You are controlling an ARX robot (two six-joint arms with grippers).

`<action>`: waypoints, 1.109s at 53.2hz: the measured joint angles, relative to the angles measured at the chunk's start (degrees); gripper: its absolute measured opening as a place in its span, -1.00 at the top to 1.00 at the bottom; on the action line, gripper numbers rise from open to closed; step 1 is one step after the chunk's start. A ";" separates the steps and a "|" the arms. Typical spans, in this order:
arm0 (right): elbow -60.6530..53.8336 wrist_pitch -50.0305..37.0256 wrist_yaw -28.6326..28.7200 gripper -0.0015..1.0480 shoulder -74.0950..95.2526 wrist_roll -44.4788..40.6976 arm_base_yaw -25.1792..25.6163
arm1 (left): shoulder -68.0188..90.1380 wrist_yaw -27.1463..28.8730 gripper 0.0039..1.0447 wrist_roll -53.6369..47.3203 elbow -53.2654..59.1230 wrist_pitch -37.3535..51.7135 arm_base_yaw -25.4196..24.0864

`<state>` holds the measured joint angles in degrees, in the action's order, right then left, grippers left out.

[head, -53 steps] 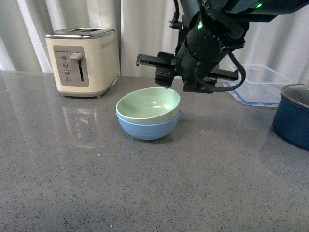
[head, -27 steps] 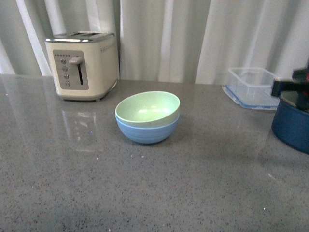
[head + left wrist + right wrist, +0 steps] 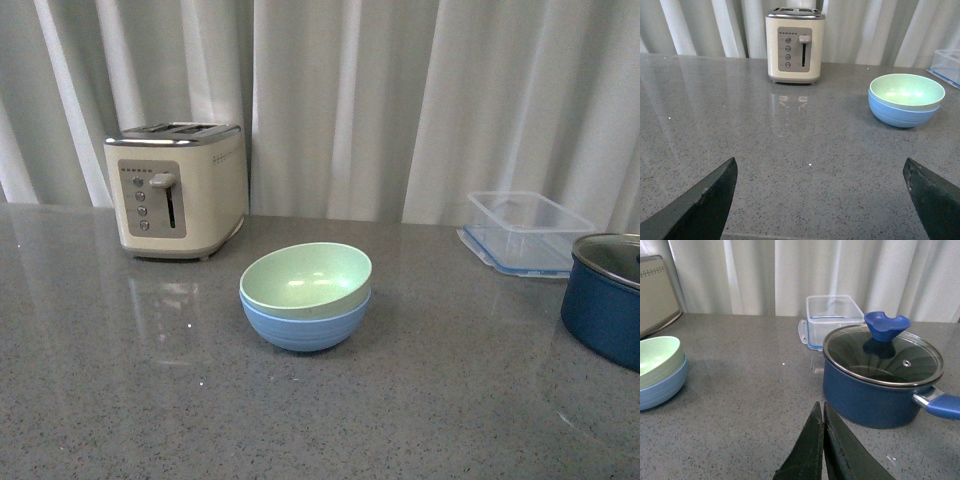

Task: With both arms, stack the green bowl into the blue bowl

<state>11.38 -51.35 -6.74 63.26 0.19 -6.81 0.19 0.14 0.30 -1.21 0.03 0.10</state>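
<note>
The green bowl [image 3: 306, 277] sits nested inside the blue bowl [image 3: 305, 324] on the grey surface [image 3: 150, 400], near the toaster [image 3: 180, 188]. The left gripper [image 3: 822, 200] has its jaws spread wide and empty; the right gripper [image 3: 822, 432] has its jaws pressed together on nothing, beside the navy pot [image 3: 880, 385].

The green bowl [image 3: 306, 277], pale mint and round, is seated upright inside the blue bowl [image 3: 304, 326], with its rim raised slightly above the blue rim. The blue bowl, light sky-blue with faint ridges around its lower outside, is set upright on the grey speckled worktop [image 3: 150, 400]. Both bowls are empty.
</note>
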 joint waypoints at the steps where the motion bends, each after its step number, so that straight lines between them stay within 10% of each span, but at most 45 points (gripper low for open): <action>1: -0.66 0.35 0.26 0.98 -0.94 0.02 0.22 | 0.00 0.00 -0.88 0.00 0.00 0.00 0.00; 59: -11.08 26.38 6.64 0.98 -38.21 0.00 6.67 | 0.00 0.00 -0.88 0.00 0.00 0.00 0.00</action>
<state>0.30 -24.97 -0.10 25.06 0.19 -0.14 0.19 0.14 0.30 -1.21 0.03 0.10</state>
